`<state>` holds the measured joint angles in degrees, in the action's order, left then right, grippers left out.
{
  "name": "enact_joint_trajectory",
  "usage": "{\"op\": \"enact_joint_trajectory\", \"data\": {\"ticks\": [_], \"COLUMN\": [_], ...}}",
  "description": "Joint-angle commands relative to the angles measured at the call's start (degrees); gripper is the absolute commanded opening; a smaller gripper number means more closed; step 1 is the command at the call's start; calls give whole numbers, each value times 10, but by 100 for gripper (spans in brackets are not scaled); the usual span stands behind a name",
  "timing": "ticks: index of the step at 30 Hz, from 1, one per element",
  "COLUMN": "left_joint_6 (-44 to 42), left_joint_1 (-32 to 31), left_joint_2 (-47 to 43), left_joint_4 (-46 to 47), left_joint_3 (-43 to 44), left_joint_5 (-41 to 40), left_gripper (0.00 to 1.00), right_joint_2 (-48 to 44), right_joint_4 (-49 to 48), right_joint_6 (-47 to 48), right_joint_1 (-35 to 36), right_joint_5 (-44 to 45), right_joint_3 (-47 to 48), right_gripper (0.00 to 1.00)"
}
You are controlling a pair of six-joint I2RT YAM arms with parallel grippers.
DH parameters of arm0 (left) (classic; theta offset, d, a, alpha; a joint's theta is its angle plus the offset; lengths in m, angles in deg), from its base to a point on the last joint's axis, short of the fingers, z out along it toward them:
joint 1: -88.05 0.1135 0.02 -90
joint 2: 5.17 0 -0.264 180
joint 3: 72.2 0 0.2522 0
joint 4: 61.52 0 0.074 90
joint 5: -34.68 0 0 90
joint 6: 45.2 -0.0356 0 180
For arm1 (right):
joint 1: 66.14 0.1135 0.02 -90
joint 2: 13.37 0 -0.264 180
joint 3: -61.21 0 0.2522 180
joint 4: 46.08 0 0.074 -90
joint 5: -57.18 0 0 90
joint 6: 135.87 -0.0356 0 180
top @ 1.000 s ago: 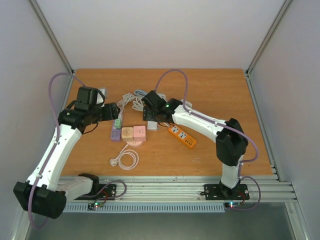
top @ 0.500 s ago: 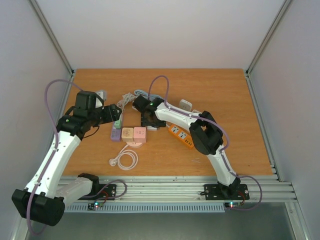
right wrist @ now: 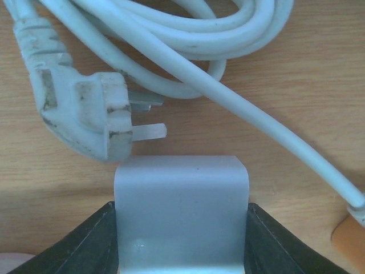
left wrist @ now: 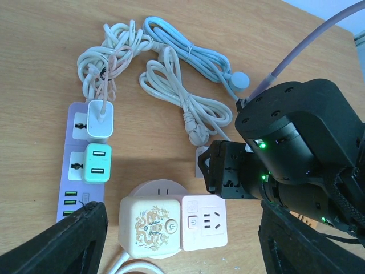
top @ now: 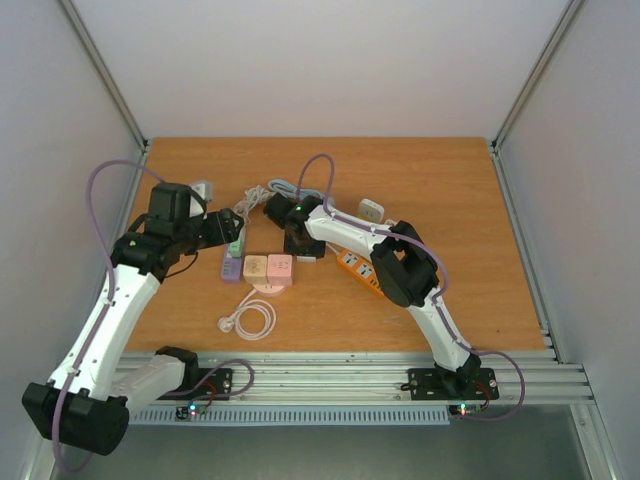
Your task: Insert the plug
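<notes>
Plug first: the pale grey plug (right wrist: 181, 194) lies flat on the wooden table (top: 450, 200), a little to the 9 o'clock side of its middle. My right gripper (right wrist: 181, 228) is clamped on it, one dark finger (right wrist: 97, 240) pressed to each side. Just off its 11 o'clock corner lies a second plug, the white corded plug (right wrist: 85, 120), grubby, with two prongs showing that point toward 3 o'clock.

My left gripper (left wrist: 182, 240) hangs released, its two fingers spread wide with nothing between them. It looks down on the sockets from the 9 o'clock side of the table.

Counting what is laid out, I see two long power strips:
- The purple strip (left wrist: 80, 165) carries two chargers, a white charger (left wrist: 100, 119) toward 12 o'clock and a mint charger (left wrist: 96, 162) next to it.
- The orange strip (top: 360, 270) sits at 3 o'clock of the grey plug and is partly under my right arm.

Two cube sockets stand touching each other, a cream cube (left wrist: 151, 225) and a pink cube (left wrist: 204, 222), at about 8 o'clock of the grey plug. A round pink base (left wrist: 162, 185) shows beneath them.

One small white socket block (top: 371, 210) sits apart at 2 o'clock. Tangled white cords (left wrist: 114, 51) and one pale blue cord (left wrist: 194, 54) lie toward 12 o'clock, and one more coiled white cord (top: 250, 320) lies alone at 6 o'clock.
</notes>
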<state>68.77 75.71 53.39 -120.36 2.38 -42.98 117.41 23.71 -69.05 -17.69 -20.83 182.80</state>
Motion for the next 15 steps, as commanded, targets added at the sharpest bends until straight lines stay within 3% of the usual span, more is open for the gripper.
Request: {"op": "enact_joint_trajectory", "data": {"ticks": [1,6,15], "left_joint_6": [-3,0,22], "left_joint_1": [0,-1,-1], "left_joint_2": [-12,-11,-5], "left_joint_4": [25,23,116], "left_joint_3": [-5,-2,-42], "left_joint_5": [6,25,146], "left_gripper": [73,75,82], "right_joint_2": [11,-45,-287], "right_joint_4": [20,-27,-190], "right_joint_6": [-13,-14,-77], "right_joint_1": [-4,-4,-8], "right_joint_5": [0,9,12], "right_joint_3": [26,-28,-254], "right_gripper": [49,45,49]}}
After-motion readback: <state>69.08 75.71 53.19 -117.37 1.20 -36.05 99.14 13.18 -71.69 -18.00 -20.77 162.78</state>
